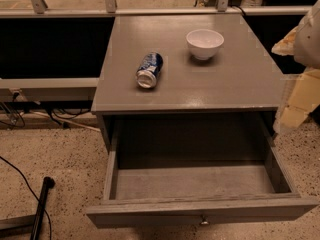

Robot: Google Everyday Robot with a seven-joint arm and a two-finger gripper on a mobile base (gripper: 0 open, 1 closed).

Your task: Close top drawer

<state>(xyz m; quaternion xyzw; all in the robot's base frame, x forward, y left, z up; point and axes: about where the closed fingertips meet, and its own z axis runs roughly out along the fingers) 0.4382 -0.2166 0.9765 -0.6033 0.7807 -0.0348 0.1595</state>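
Note:
The top drawer (200, 210) of the grey cabinet (190, 91) is pulled far out toward me, and its inside is bare. Its flat front runs along the bottom of the view, with a small round metal knob (203, 221) at its centre. The lower drawers are hidden under it. My gripper (296, 106) is a cream-coloured shape at the right edge. It hangs beside the cabinet's right front corner, above the drawer's right side wall and apart from the drawer front.
On the cabinet top a blue drink can (149, 70) lies on its side and a white bowl (205, 43) stands behind it. A black pole (41, 204) and cables (15, 116) lie on the speckled floor at left. A metal rail (150, 11) runs along the back.

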